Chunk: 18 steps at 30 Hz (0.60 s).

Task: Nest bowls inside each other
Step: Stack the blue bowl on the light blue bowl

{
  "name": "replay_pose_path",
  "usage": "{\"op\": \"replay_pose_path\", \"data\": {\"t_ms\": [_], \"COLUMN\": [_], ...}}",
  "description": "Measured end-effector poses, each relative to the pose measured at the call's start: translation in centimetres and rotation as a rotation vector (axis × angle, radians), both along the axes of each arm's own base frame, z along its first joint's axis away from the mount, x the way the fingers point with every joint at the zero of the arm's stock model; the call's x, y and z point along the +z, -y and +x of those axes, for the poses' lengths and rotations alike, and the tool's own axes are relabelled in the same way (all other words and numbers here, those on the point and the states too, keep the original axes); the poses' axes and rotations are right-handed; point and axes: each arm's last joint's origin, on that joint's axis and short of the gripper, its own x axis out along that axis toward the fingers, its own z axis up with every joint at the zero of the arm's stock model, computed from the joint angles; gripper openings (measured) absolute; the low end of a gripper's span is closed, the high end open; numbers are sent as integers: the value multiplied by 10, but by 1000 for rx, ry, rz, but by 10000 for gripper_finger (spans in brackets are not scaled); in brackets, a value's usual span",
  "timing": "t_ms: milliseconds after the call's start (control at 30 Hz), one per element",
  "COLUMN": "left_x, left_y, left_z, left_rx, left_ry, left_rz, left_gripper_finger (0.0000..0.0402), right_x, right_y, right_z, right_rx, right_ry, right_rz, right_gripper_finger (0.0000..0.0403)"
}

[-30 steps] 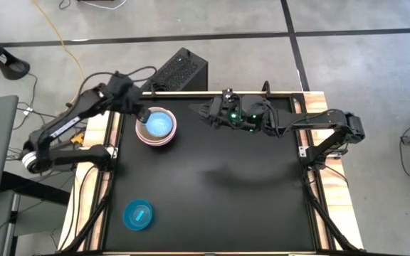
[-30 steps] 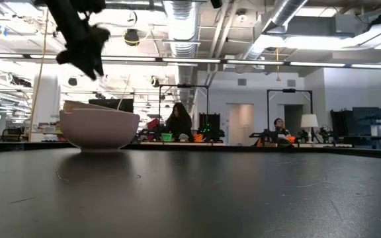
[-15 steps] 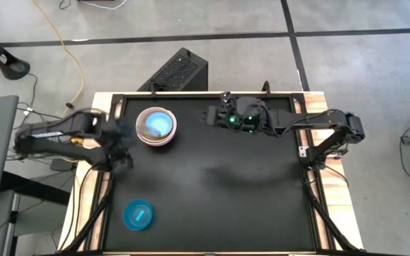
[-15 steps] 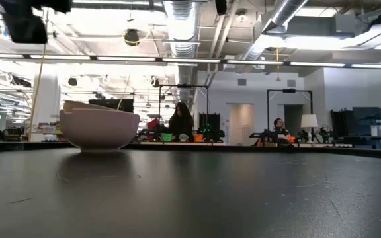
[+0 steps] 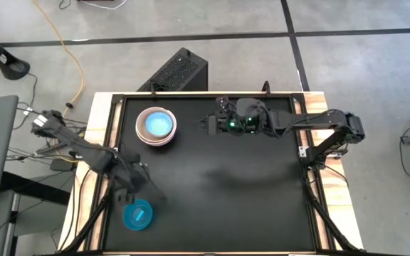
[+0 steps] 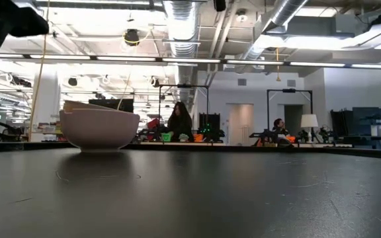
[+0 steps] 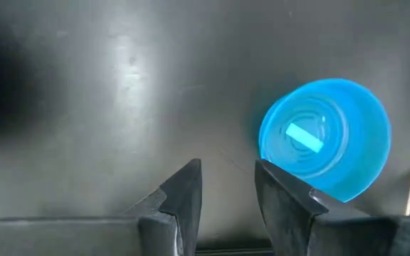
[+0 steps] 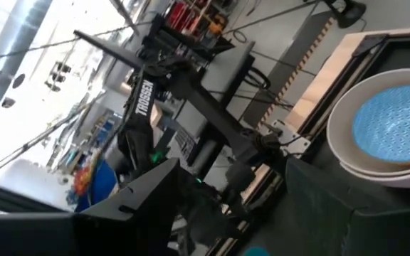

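A stack of bowls [image 5: 155,126] stands by its base on the black table at the far left, a light blue bowl [image 8: 390,124] on top inside a whitish one; it also shows in the low view [image 6: 99,127]. A teal-blue bowl [image 5: 138,215] sits alone near the front left corner, its mouth up [image 7: 326,139]. My left gripper [image 5: 138,189] hovers just beyond that bowl, pointing down, its fingers [image 7: 226,181] open a little with only table between them. My right gripper [image 5: 208,124] hangs level over the far middle, open [image 8: 226,206], facing the stack.
The table's raised wooden rim [image 5: 98,142] runs along the left side close to my left arm. A black box [image 5: 180,71] stands on the floor behind the far edge. The middle and right of the black tabletop [image 5: 248,192] hold no objects.
My left gripper has swung from above the stack at the far left toward the table's near edge, sinking a little and turning its wrist, and now hangs beside the teal-blue bowl. My right gripper has rolled in place. The bowls have not moved.
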Motion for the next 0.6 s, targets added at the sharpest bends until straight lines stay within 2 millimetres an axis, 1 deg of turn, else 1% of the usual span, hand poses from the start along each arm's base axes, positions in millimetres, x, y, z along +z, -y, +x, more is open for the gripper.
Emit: {"op": "replay_pose_path", "data": {"t_ms": [133,267,433,533,600], "left_x": [-20,-35,-48,-65,-76], "left_y": [21,39,55,62,62], "left_z": [15,25,33,32,29], "left_rx": [-83,-112,-77,-52,-13], "left_ry": [-61,-70,-32,-44,-76], "left_rz": [19,15,-6,-16,14], "left_gripper_finger": [118,118,118,118,118], "right_x": [-2,-3,-7,-9,-10], "right_y": [-3,-4,-5,-4,-3], "right_z": [0,0,0,-1,-1], "right_rx": [16,72,141,174,198], "right_ry": [-26,-35,-78,-93,-102], "right_rz": [-27,-45,-40,-43,-50], "right_gripper_finger": [260,260,260,260,260]}}
